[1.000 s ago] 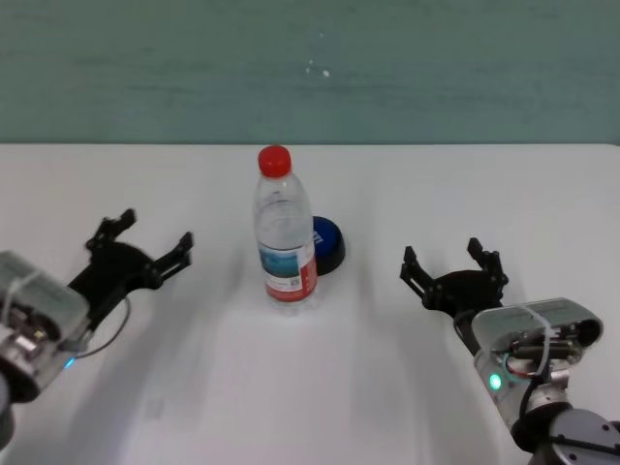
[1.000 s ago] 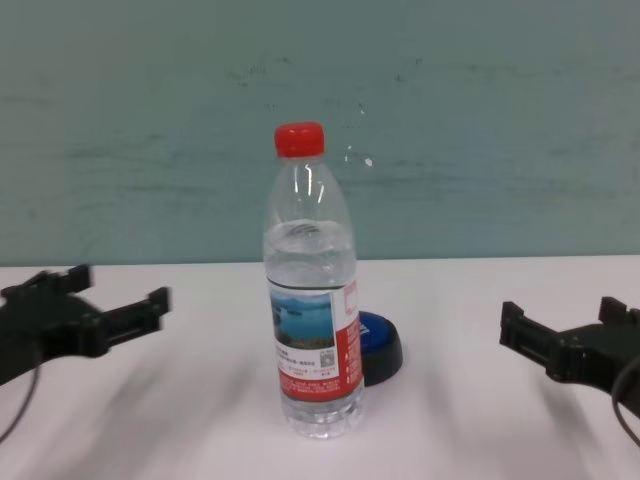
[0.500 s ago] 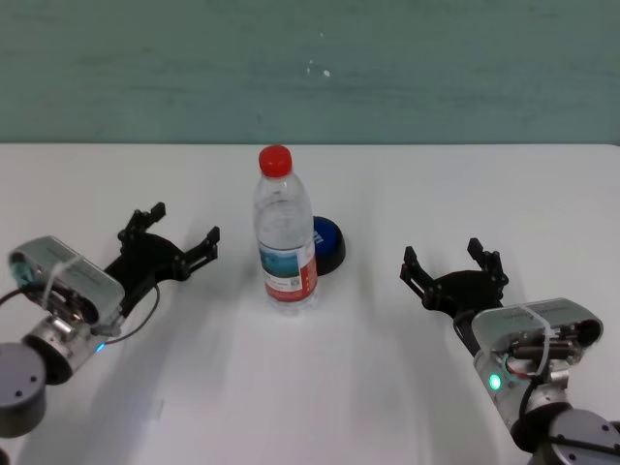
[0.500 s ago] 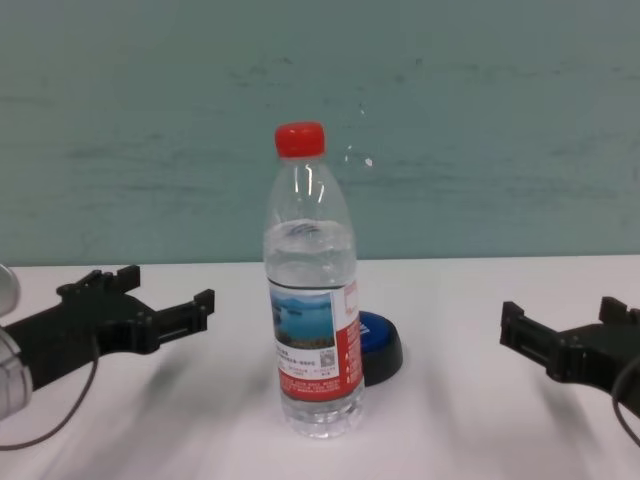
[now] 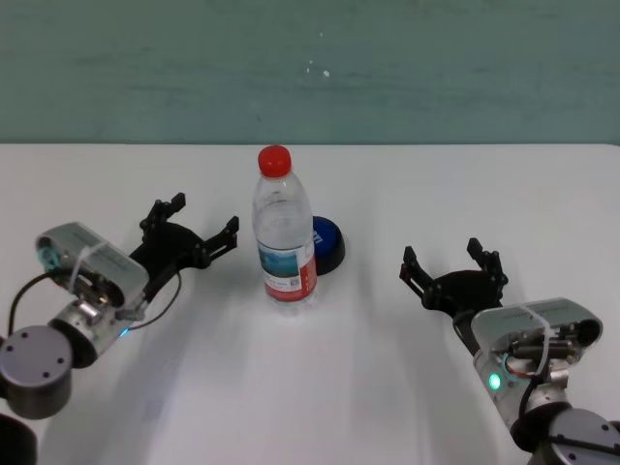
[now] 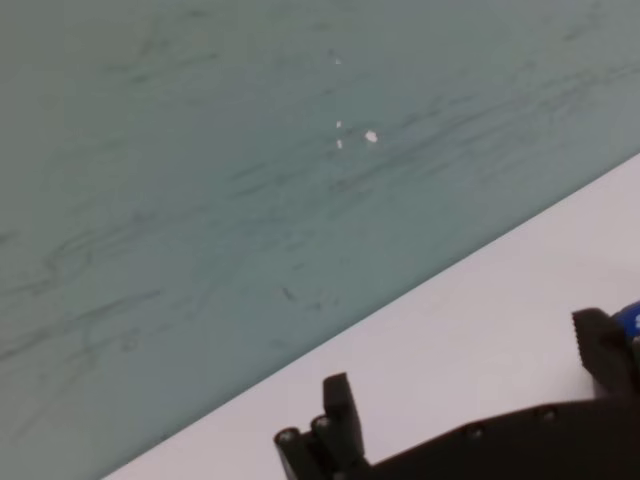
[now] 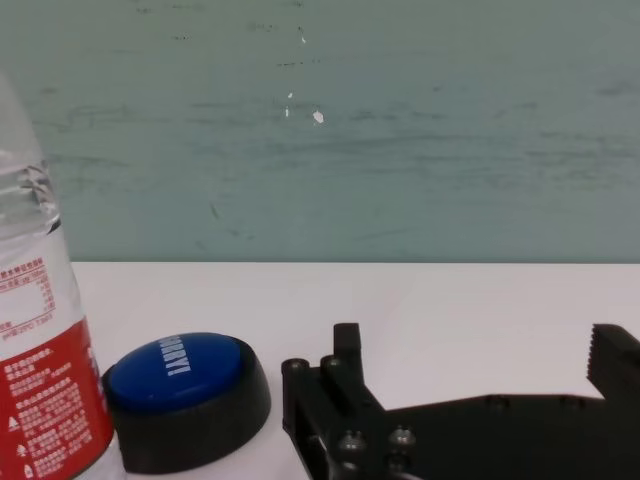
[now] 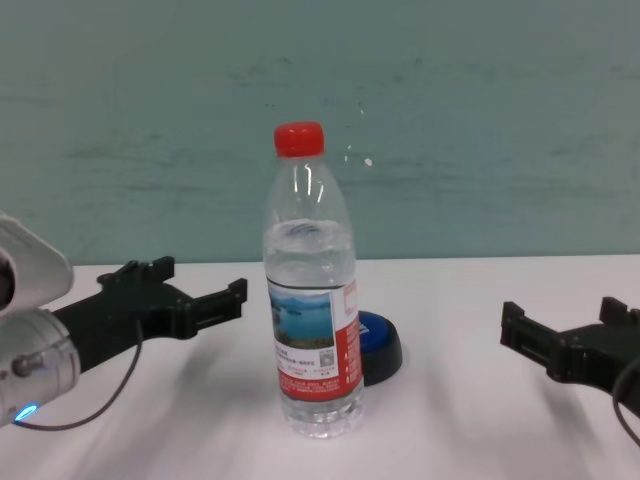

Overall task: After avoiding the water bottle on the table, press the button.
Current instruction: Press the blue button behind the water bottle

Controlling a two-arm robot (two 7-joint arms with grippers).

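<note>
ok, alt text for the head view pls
A water bottle with a red cap stands upright mid-table, partly hiding a blue button behind it. The left tool is open just left of the bottle; the right tool is open, farther off.

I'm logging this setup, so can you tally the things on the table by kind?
water bottle: 1
button: 1
Total: 2

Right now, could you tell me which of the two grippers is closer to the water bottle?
The left gripper, open, is closer, just beside the water bottle. The right gripper, also open, sits farther off on the bottle's other side.
</note>
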